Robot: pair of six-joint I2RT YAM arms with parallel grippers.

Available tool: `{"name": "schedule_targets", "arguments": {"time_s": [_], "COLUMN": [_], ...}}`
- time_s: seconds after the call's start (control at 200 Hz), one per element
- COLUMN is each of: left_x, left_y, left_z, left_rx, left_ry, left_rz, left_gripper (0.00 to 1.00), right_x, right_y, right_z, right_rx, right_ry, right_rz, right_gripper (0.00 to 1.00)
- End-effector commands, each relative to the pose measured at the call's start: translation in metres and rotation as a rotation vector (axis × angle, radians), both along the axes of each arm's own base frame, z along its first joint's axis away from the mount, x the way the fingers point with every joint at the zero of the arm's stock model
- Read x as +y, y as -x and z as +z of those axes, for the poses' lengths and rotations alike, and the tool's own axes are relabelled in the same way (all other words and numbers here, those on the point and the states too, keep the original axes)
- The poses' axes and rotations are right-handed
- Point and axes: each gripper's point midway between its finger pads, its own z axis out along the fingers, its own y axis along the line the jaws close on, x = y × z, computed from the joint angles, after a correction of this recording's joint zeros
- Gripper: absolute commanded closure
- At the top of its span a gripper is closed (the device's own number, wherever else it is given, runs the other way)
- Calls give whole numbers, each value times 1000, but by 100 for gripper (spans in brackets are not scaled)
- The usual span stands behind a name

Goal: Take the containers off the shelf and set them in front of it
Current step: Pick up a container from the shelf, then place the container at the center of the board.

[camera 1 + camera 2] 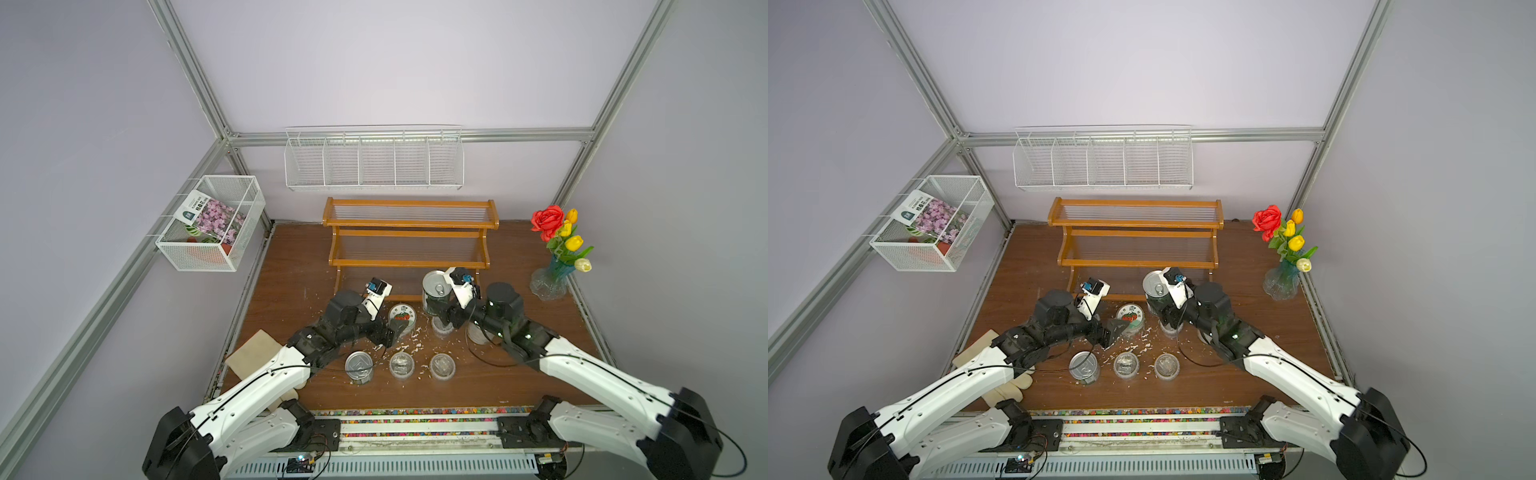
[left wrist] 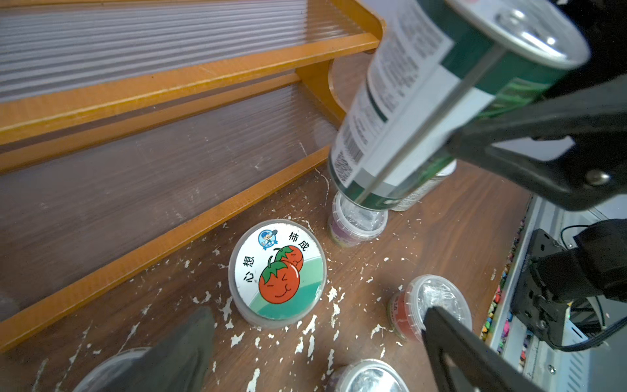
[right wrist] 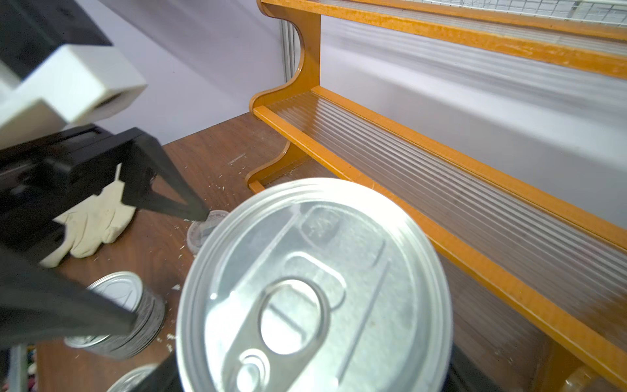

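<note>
R fingers (image 2: 543,135) clamp green-label pull-tab can (image 1: 435,286), held off desk (image 1: 291,291) just fwd of shelf (image 1: 409,226) bottom tier, R end, over a clear lidded cup (image 2: 356,224). L fingers (image 2: 454,346) spread wide, empty, near red-fruit jar (image 1: 402,316) standing on desk just fwd of shelf centre. Silver can (image 1: 359,366) sits farther fwd of shelf.

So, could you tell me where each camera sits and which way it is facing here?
Top views: high behind the robot's base, looking down and forward at the shelf; left arm, right arm, left gripper and right gripper show.
Left wrist: on the left arm, low, facing the shelf's lower steps and red-fruit tin; its open fingers show.
Right wrist: over the gripped green can, facing the shelf; the left gripper shows.
Shared: both wrist views show that can.
</note>
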Motion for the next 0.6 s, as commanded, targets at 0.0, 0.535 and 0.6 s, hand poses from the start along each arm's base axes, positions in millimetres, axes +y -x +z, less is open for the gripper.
{"name": "schedule_targets", "arguments": {"time_s": [0.0,0.535,0.6], "left_x": [-3,-35,-35], "left_y": [9,48,47], "left_z": [17,15,13], "left_rx": [-51,-45,-41], "left_ry": [32,150,144], "left_rz": [-82,-332,-326], "left_gripper": [0,0,0], "right_x": [-21,-100,-106], "right_y": [30,104,105], "right_z": [-17,-78,-90], "right_rx": [92,260,271], "right_ry": [106,135,119], "right_rz": [-44,-290,-323], "right_gripper": [39,40,40]}}
